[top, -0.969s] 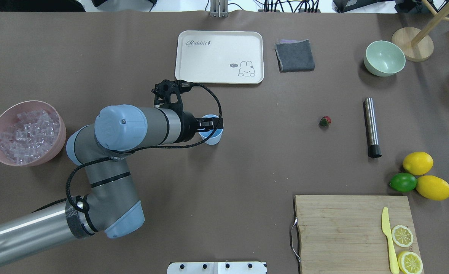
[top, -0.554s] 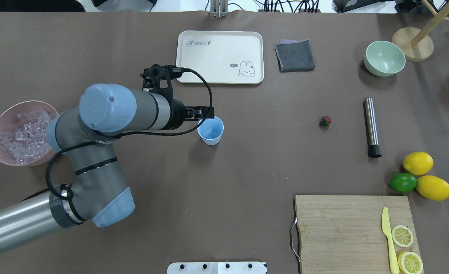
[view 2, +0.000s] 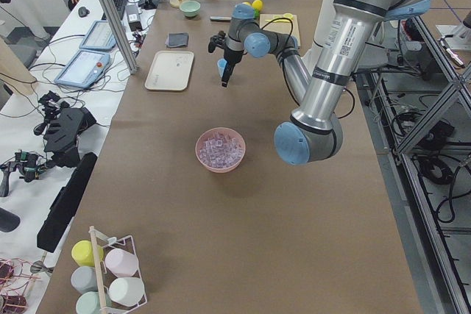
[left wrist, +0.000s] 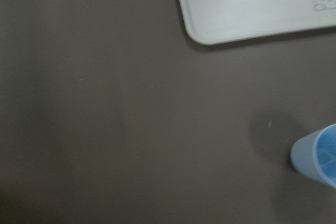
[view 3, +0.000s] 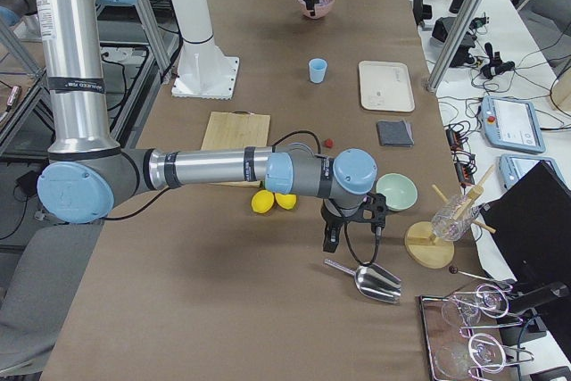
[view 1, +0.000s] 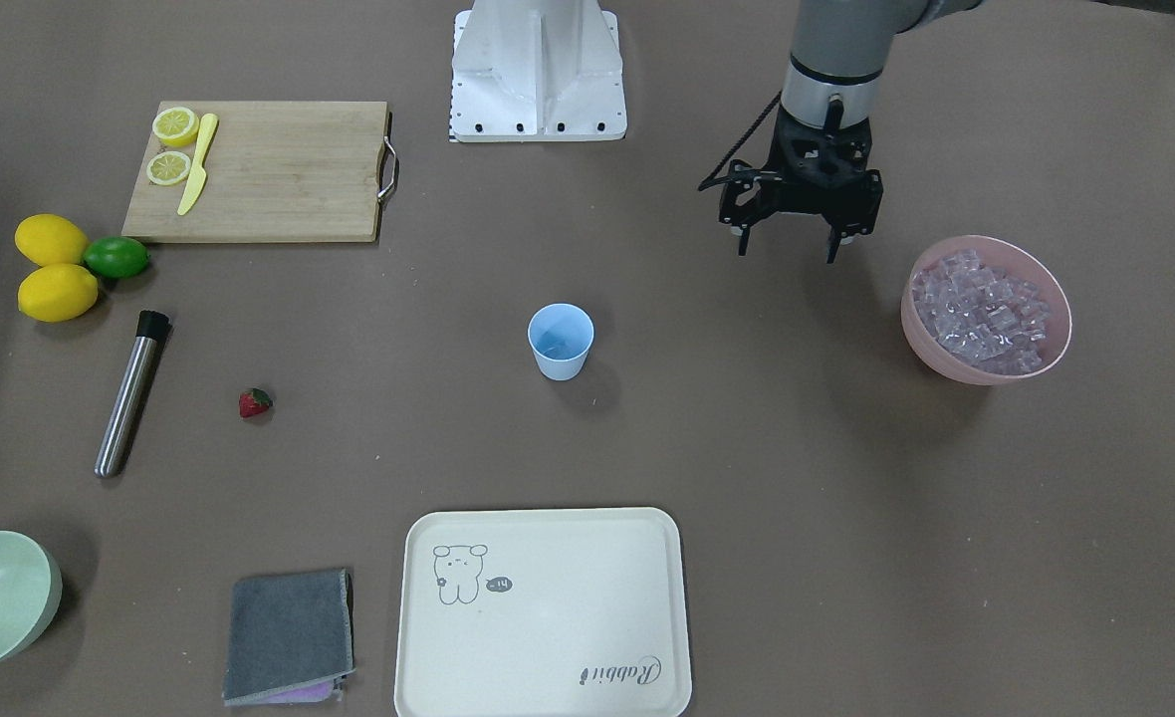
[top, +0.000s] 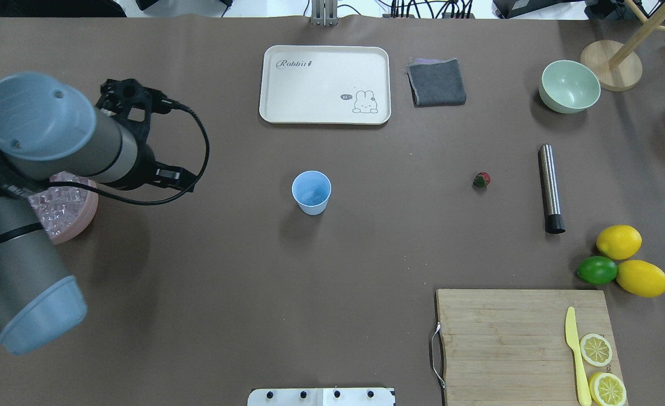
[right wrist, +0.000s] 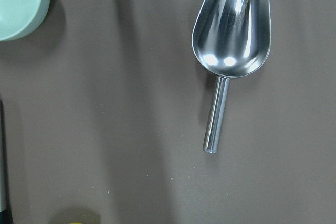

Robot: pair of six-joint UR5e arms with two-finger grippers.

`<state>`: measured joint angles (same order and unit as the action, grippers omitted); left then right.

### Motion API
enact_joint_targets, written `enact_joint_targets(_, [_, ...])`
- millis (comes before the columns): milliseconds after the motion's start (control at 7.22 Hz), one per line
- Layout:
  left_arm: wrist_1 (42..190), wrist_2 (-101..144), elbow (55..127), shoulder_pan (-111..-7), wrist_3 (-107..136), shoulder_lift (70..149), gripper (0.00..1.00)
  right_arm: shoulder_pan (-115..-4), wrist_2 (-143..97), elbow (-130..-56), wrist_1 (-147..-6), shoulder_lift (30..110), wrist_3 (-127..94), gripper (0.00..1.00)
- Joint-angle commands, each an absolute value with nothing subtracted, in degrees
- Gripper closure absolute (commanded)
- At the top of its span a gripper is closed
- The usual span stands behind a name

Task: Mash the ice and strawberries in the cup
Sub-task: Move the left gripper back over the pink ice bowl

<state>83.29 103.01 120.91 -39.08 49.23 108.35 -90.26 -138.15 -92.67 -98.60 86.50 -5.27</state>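
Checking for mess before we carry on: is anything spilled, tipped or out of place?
Nothing stands out. The cup stands upright, the ice is all inside the pink bowl and the cup, none loose on the table, and the strawberry looks whole.

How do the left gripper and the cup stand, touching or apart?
Apart. The front-facing view shows bare table between the left gripper and the cup.

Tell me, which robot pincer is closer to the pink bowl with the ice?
Left. The left pincer hangs beside the pink bowl, on its cup side. The right pincer is far away at the table's other end, near the metal scoop.
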Motion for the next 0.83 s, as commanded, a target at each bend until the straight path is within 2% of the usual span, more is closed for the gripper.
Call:
enact_joint_targets(0, [99.24,106.67,122.17,-42.69,44.42,92.09,0.07,-90.26,-138.25,-92.99,-98.53,86.83,-5.19,0.0])
enact_joint_targets(138, [101.32,109.74,121.82,-46.98,38.99,88.8,0.08,-90.26,-138.16,-93.68,-98.53,87.27,-5.27,0.0])
enact_joint_targets(415, [102.21,109.95,118.41,-51.04,30.8,87.98,0.1,-90.26,-138.25,-93.78,-98.61,87.36,-5.27,0.0])
enact_joint_targets(692, [113.05,113.96,109.12,-54.3,27.43,88.59,0.11,-90.26,-138.16,-93.6,-98.53,87.28,-5.27,0.0])
